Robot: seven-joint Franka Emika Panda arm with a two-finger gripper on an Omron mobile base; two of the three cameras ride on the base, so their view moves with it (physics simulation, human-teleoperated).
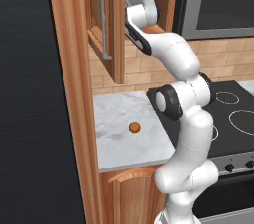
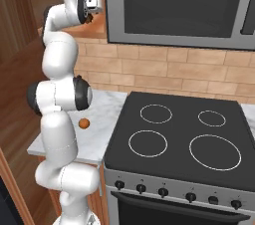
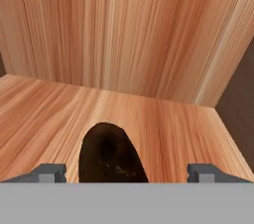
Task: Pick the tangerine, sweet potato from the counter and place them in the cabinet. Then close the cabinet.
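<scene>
Dark brown and oblong, the sweet potato [image 3: 112, 153] is seen at the bottom centre of the hand view, lying on the pale wooden floor of the cabinet [image 3: 163, 119]. The gripper [image 3: 127, 172] is spread wide: its two grey fingertips [image 3: 48, 172] are set at the lower left and lower right of that frame, well apart, and the sweet potato lies between them without being touched by either. Beyond it, the cabinet's wooden back wall is seen across the upper half of the frame.

In the left base view, the tangerine [image 1: 134, 127] is found at the centre of the frame, resting on the marble counter [image 1: 116, 141], just left of the black stovetop [image 1: 233, 119]. In the right base view it [image 2: 84, 124] is seen at centre left, beside the arm. Higher up, at the upper left of that view, the gripper [image 2: 90, 14] is raised to cabinet height. The open cabinet door [image 1: 101, 17] is seen at the top of the left base view.
</scene>
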